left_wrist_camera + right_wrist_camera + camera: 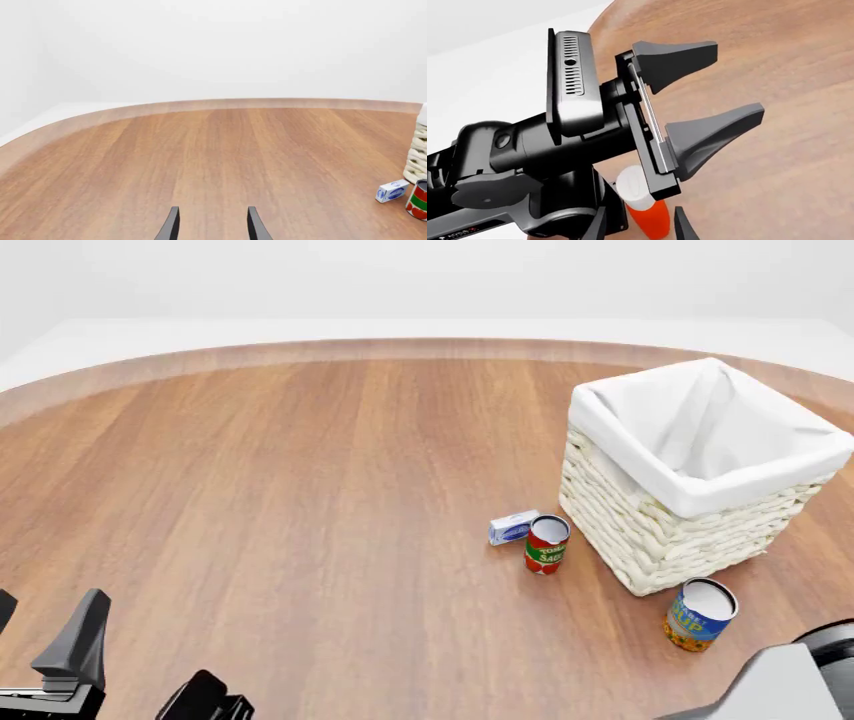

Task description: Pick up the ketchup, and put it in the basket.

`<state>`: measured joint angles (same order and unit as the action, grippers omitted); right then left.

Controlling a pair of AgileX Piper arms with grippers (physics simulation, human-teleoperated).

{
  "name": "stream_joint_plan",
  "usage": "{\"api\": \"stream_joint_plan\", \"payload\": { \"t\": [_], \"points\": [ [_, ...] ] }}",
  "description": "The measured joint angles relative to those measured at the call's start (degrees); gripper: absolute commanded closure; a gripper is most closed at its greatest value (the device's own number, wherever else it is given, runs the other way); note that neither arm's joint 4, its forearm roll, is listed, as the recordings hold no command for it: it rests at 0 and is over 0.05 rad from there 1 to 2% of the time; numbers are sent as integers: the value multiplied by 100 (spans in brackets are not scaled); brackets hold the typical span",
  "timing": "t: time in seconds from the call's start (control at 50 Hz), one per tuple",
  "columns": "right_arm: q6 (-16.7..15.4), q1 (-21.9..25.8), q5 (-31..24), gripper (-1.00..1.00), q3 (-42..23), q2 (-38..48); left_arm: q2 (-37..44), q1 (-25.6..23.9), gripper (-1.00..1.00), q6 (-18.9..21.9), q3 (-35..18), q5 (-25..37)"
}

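Observation:
The ketchup (650, 222) shows only in the right wrist view: a red-orange bottle with a white cap, standing beyond the left arm, which covers part of the cap. My right gripper (639, 210) is open, and the bottle appears between its fingertips but farther off, untouched. My left gripper (730, 82) is open and empty, low over the table's near left (147, 650), its fingers (170, 225) pointing across bare wood. The basket (641, 530), cream wicker with a white lining, stands at the right, with its wall at the left wrist view's edge (419, 150).
A red-and-green tomato can (546, 544) and a small blue-white box (513, 527) sit just left of the basket, also seen as can (419, 200) and box (391, 191). A blue-and-yellow can (699, 614) stands before the basket. Part of the right arm (787, 685) fills the near right corner.

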<state>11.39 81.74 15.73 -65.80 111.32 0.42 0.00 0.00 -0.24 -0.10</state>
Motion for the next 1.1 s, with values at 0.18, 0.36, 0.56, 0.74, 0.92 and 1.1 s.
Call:
{"api": "stream_joint_plan", "payload": {
  "t": [0.18, 0.36, 0.56, 0.74, 0.92, 1.1],
  "points": [
    [-20, 18, -34, -100, -101, 116, 0, 0, -100, 0, 0, 0],
    [-27, 57, -75, -100, -213, 235, 0, 0, -100, 0, 0, 0],
    [-14, 53, -120, -100, -320, 350, 0, 0, -100, 0, 0, 0],
    [-10, 36, -168, -100, -415, 441, 0, 0, -100, 0, 0, 0],
    [-15, 11, -218, -100, -517, 535, 0, 0, -100, 0, 0, 0],
    [-20, -7, -272, -100, -623, 628, 0, 0, -100, 0, 0, 0]
  ]
}}
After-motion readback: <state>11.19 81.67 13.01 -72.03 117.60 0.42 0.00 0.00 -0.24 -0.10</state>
